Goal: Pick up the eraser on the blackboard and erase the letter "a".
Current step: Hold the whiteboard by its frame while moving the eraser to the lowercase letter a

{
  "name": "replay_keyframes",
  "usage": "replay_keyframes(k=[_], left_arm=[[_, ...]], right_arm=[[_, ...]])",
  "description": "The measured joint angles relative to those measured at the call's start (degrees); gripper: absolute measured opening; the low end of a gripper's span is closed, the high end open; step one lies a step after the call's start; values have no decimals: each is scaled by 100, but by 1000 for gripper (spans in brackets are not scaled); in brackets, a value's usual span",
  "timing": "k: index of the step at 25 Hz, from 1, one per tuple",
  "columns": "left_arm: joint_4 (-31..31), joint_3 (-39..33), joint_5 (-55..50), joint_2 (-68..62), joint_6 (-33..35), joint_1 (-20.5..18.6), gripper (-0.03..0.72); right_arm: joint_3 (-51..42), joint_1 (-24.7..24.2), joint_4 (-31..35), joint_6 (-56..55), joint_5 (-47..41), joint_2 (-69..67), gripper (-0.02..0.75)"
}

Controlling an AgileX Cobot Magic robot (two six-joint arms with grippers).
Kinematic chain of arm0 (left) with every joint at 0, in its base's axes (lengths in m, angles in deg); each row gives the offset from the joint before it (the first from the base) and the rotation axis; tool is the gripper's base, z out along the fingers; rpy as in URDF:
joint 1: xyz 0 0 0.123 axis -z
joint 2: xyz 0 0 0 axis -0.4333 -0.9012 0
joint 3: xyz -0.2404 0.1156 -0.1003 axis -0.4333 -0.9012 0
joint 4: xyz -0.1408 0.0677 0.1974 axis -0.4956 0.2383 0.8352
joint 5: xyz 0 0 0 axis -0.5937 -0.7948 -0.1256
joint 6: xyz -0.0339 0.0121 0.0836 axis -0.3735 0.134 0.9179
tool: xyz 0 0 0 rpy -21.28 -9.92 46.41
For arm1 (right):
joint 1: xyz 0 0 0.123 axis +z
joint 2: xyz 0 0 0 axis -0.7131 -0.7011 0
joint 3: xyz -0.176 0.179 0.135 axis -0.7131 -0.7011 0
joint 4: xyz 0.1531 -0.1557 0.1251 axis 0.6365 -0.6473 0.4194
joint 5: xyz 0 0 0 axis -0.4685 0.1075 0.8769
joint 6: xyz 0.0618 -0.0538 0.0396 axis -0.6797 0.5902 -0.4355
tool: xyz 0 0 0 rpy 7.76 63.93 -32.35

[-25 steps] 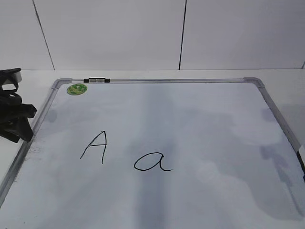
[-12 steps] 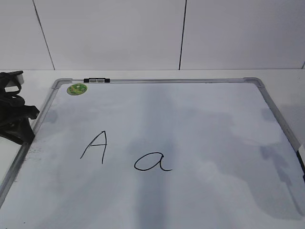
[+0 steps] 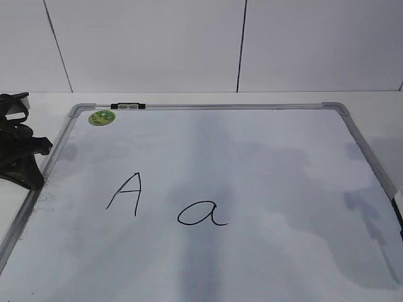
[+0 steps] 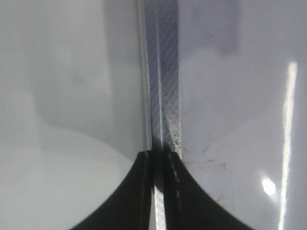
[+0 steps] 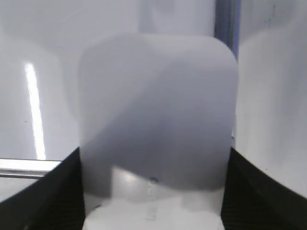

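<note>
The blackboard (image 3: 264, 157) is a white dry-erase board with a silver frame, lying flat. The letter "a" (image 3: 201, 214) is drawn in black near the middle front. The eraser (image 5: 158, 105), a white rounded block, shows in the right wrist view and partly at the high view's right edge. My right gripper (image 5: 153, 152) has a black finger tight against each side of it, above the board. My left gripper (image 3: 19, 165) is shut and empty at the board's left edge. In the left wrist view (image 4: 159, 154) its nearly touching fingers hang over the frame strip (image 4: 163, 86).
A capital "A" (image 3: 126, 194) stands left of the "a". A green round sticker (image 3: 101, 117) sits at the board's far left corner, with a small black clip (image 3: 127, 106) on the far frame. A white tiled wall rises behind. A dark piece (image 3: 399, 214) shows at the right frame.
My left gripper has stayed in about the same place at the board's left edge. The board and letters have not changed.
</note>
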Motion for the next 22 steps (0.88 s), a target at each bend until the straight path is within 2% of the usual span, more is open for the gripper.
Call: replay_keyframes(k=[6,13,16,22], left_arm=[[0,0,-11,0,0,0,22],[0,0,-22,0,0,0,22],[0,0,-22,0,0,0,22],[0,0,-29,0,0,0,22]], right_arm=[[0,0,358,92,67,0,564],[257,45,390,182,67,-14,564],[491,251,351,192,37,-245,564],[1078,1017,82,-101,16,-1112,563]])
